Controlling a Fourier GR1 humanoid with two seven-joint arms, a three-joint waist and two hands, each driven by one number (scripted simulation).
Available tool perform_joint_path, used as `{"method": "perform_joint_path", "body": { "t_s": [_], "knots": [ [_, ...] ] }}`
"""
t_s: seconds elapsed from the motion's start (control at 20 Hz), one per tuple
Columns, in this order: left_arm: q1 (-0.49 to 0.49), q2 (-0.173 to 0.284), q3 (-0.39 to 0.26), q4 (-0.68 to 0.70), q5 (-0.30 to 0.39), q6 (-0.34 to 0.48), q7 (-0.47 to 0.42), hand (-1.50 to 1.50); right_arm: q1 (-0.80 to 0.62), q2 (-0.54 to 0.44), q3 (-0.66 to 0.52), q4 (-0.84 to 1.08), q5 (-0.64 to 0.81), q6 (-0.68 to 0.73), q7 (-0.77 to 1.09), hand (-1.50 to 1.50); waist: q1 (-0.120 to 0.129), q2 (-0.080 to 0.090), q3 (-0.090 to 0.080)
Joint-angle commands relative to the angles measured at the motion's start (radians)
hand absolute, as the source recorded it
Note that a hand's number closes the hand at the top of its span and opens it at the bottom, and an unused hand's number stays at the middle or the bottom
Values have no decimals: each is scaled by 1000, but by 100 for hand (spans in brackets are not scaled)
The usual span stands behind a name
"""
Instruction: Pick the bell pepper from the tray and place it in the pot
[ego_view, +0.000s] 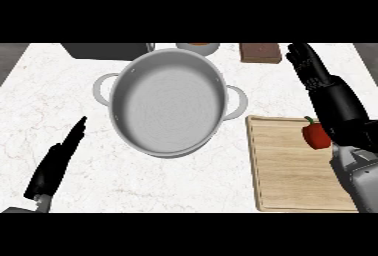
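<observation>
Meanwhile, the right hand (308, 64), fingers straight and holding nothing, is hovering beyond the bell pepper (317, 135) lying on the wooden tray (288, 175), apparently needing to lower and grasp it before reaching the pot (168, 102).

a white marble surface (184, 185) is filling nearly the whole view, its top running with faint reddish-brown veins that are spreading in thin, broken lines. the light is falling evenly across it, leaving only soft shadows. at the far edge a dark grey boxy thing (105, 50) is sitting, cut off by the upper limit of the view, so what it is cannot be told. just beside it a small pale round dish (198, 48) is showing only its near rim, with something orange-brown inside. further right a brown block (260, 52) is lying near the same edge. beyond the far corners, strips of grey are showing on both sides.
</observation>
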Motion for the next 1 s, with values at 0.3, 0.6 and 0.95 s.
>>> {"method": "perform_joint_path", "body": {
  "t_s": [0.3, 0.6, 0.95],
  "knots": [
    [-20, -127, -29, 0, 104, -77, -30, 0, 115, -327, 2, 199, 317, 36, 43, 150, -78, -15, -2],
    [-38, -175, -30, 59, 144, -120, -51, 0, 259, 34, -185, 102, 187, -349, -390, -150, -68, -17, 27],
    [-26, -195, -32, 47, 129, -156, -38, 0, 386, -154, -189, -204, 198, -170, -6, -150, -44, -23, 22]
  ]
}}
